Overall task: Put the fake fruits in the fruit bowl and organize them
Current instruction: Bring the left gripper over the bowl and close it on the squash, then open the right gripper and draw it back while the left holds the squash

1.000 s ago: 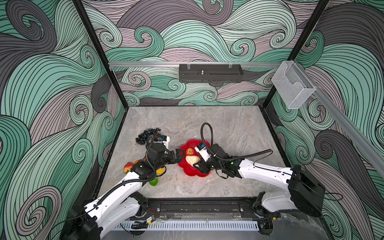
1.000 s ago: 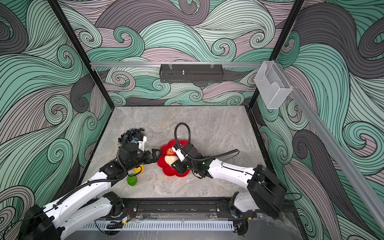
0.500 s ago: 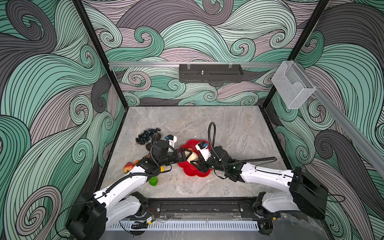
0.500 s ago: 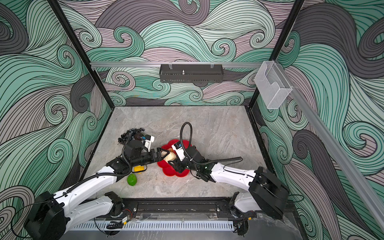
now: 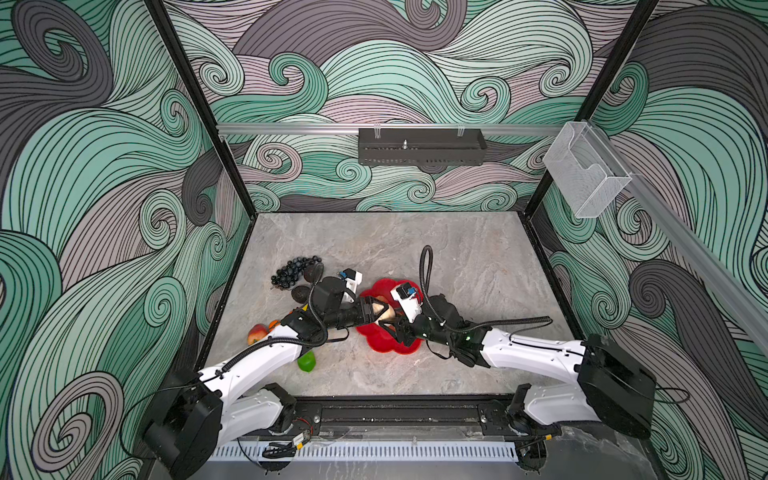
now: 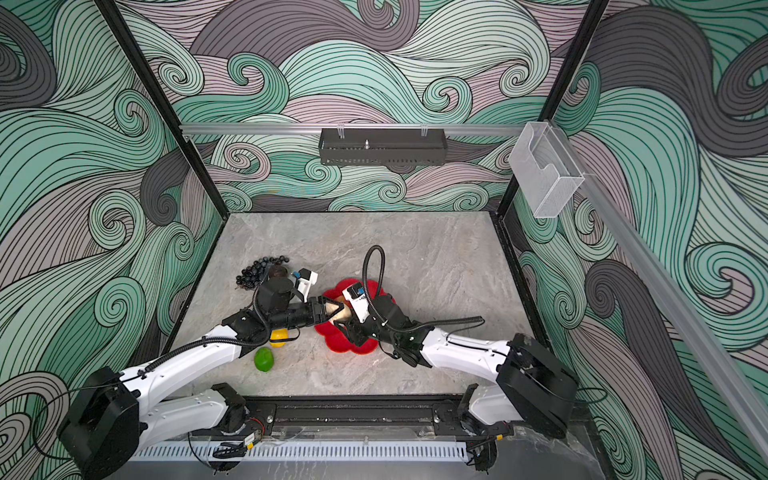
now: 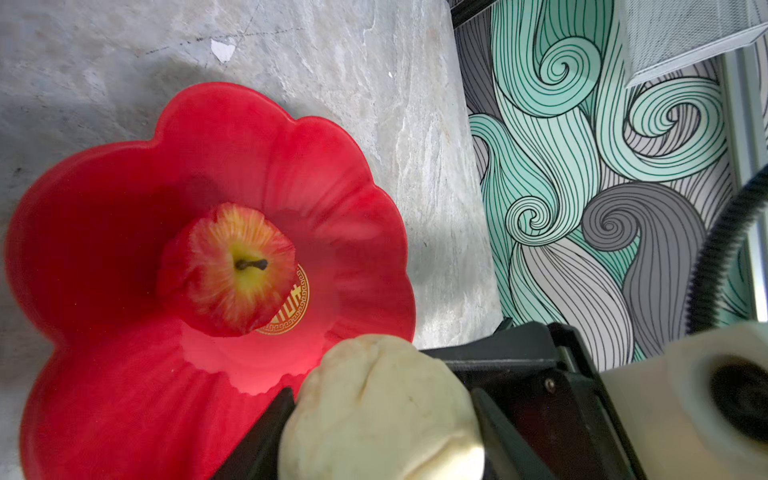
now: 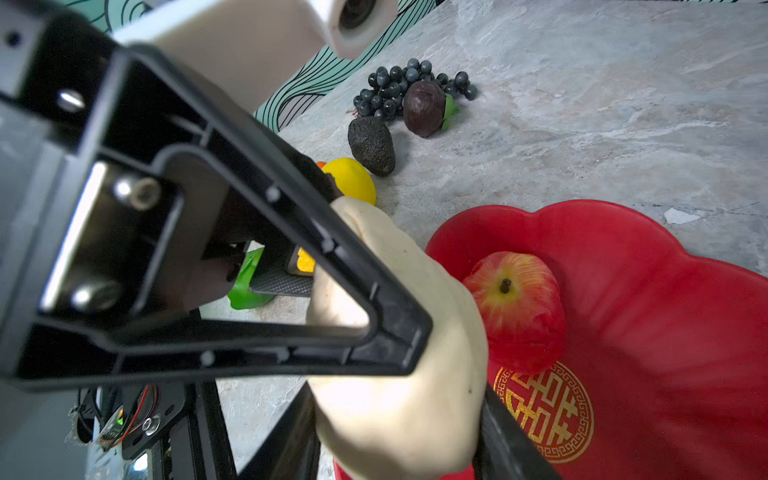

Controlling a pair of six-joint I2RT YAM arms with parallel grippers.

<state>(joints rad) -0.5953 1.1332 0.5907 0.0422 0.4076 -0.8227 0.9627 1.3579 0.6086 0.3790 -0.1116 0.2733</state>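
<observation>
Both grippers meet over the red fruit bowl [image 5: 390,348] [image 6: 353,348]. A beige pear [image 5: 380,310] [image 6: 335,308] hangs there. My left gripper [image 7: 382,415] is shut on the pear [image 7: 374,386], with a finger against each side. From the opposite side my right gripper [image 8: 399,419] is shut on the same pear [image 8: 453,316]. A red apple [image 7: 232,270] [image 8: 519,307] stands in the bowl [image 7: 104,232] [image 8: 665,291]. On the table to the left lie the grapes [image 5: 293,270], avocado [image 8: 371,145], lemon [image 8: 351,178], lime [image 5: 306,361] and a dark plum-like fruit [image 8: 424,108].
A reddish fruit [image 5: 257,333] and an orange [image 5: 273,324] lie by the left wall under the left arm. The right arm's cable [image 5: 426,266] loops above the bowl. A black tray [image 5: 422,145] and a clear box [image 5: 582,174] hang on the walls.
My left gripper has swung right from the loose fruits to the bowl and has closed on the pear. The right gripper has kept the pear and shifted slightly.
</observation>
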